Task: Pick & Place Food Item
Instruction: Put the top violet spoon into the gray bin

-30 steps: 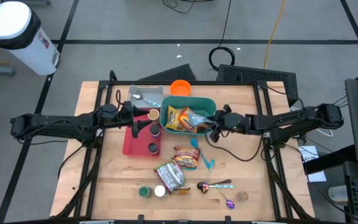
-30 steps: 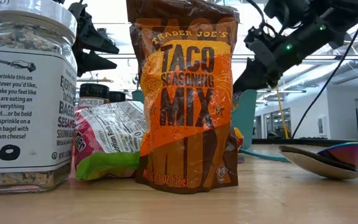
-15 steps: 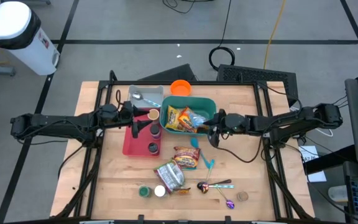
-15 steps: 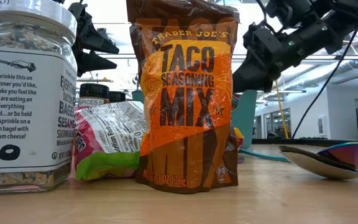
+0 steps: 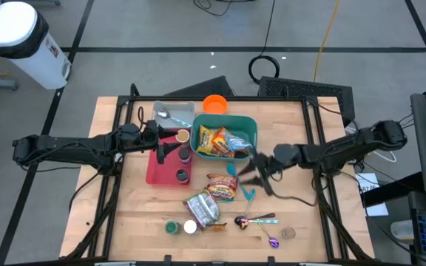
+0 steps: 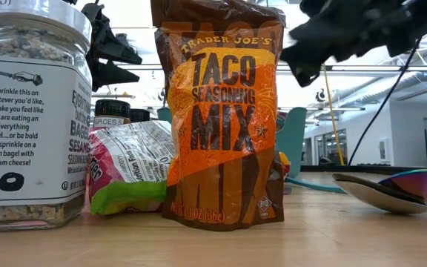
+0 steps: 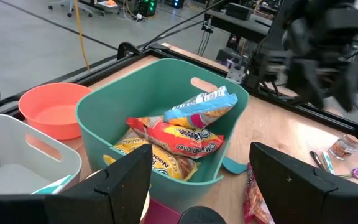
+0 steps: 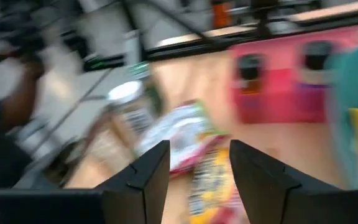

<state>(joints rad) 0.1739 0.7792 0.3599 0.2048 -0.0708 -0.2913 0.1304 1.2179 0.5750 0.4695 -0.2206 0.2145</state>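
Observation:
A teal bin (image 5: 246, 125) at the table's middle holds several food packets (image 7: 188, 134). Nearer the front lie a taco seasoning packet (image 5: 222, 187), which stands upright in the low view (image 6: 224, 119), and a pink-green packet (image 5: 202, 208). My right gripper (image 5: 254, 174) hovers open just off the bin's near right corner, above the table, with nothing between its fingers (image 8: 138, 180). My left gripper (image 5: 170, 148) waits open over the pink tray (image 5: 157, 170), left of the bin, its fingers (image 7: 120, 183) empty.
An orange bowl (image 5: 214, 104) sits behind the teal bin, and a grey bin (image 5: 172, 112) behind the pink tray. A seasoning jar (image 6: 28, 111), small lids (image 5: 171, 227) and spoons (image 5: 257, 219) lie near the front edge. Spice jars stand in the pink tray.
My right gripper has swung away from the teal bin's right rim toward the table's near edge, turning as it went and blurring in every view. The packets in the bin and on the table lie as before.

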